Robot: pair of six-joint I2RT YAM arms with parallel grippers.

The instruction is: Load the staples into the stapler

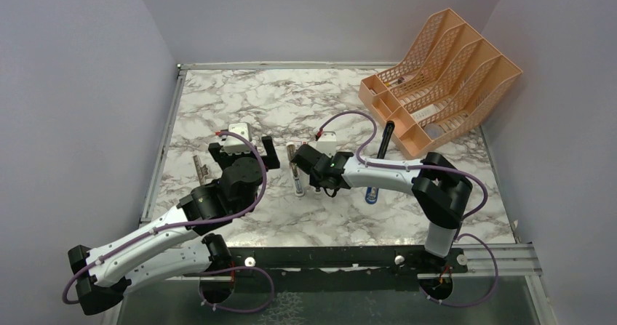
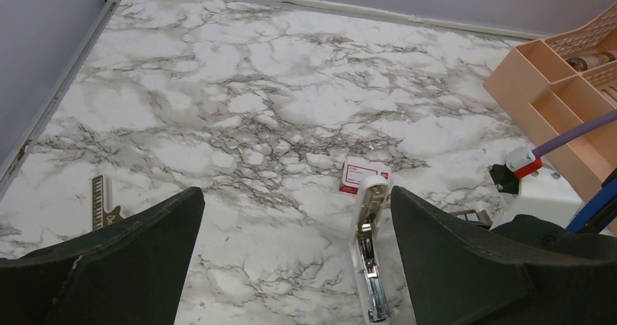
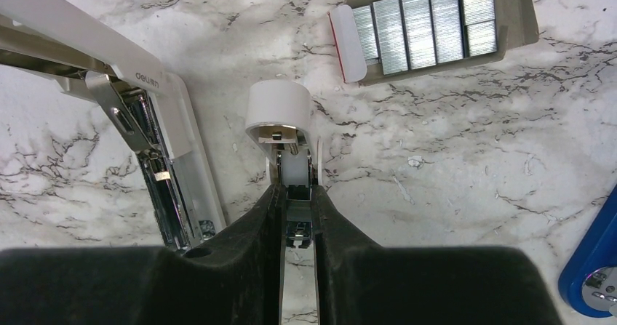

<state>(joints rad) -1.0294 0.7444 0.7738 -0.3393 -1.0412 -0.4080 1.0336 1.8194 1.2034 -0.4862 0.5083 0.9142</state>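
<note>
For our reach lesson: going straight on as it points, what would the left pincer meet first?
Probably the back wall, though depth is unclear; the left pincer has the stapler right of its midline.

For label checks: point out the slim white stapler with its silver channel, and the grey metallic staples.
white stapler (image 3: 188, 158): right wrist view, on its white plastic side.
grey staples (image 3: 418, 27): right wrist view, middle block's top.

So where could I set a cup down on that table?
The far-left marble, between the back wall and the open left jaws, is bare. The middle is crowded: stapler, staple box, blue tool, right jaws shut on a white stub.
</note>
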